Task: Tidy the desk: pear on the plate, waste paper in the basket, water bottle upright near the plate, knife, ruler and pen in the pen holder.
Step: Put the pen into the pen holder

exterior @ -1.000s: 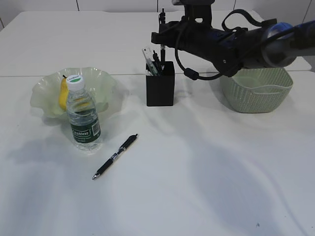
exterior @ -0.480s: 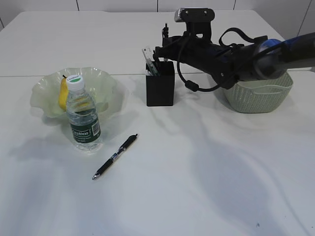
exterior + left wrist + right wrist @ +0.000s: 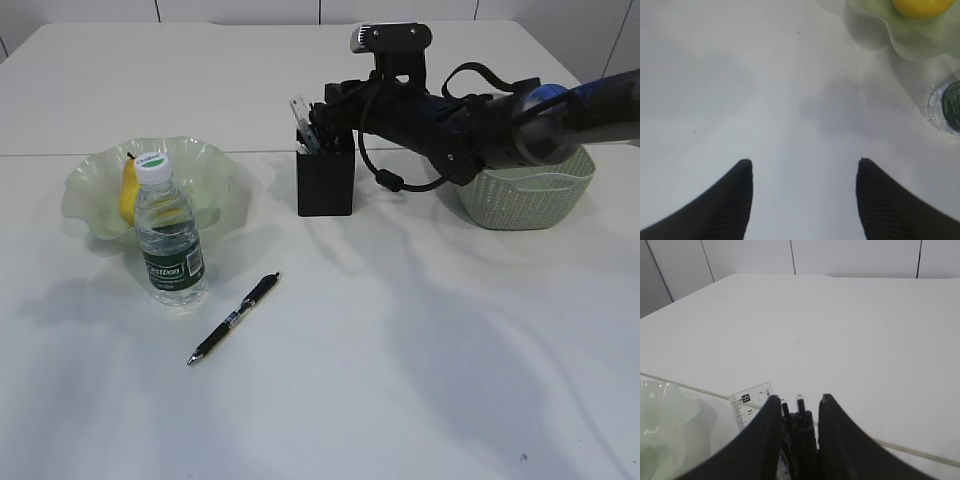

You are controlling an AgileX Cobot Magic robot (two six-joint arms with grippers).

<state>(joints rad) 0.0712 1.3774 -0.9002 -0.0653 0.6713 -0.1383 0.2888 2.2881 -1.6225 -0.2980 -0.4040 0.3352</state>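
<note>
One black pen (image 3: 233,319) lies near the front-left edge, the upright water bottle (image 3: 170,237) just behind it, before the plate (image 3: 85,195) holding the pear (image 3: 128,187). Farther back, the right gripper (image 3: 797,407) lets go of a dark item in the pen holder (image 3: 325,180) beside the ruler (image 3: 751,404); only the wrist view shows the left gripper (image 3: 802,167), spread over bare tabletop.

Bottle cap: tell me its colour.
White with a green top; the cap shows best in the exterior view.

On the white surface (image 3: 420,380): one pear (image 3: 128,190) on one plate (image 3: 215,180), one capped bottle (image 3: 169,236), one loose pen (image 3: 234,318), one black holder (image 3: 325,183) showing one ruler (image 3: 301,117) among dark items too crowded to count, and one green basket (image 3: 522,192). One arm (image 3: 470,115) shows in the exterior view.
</note>
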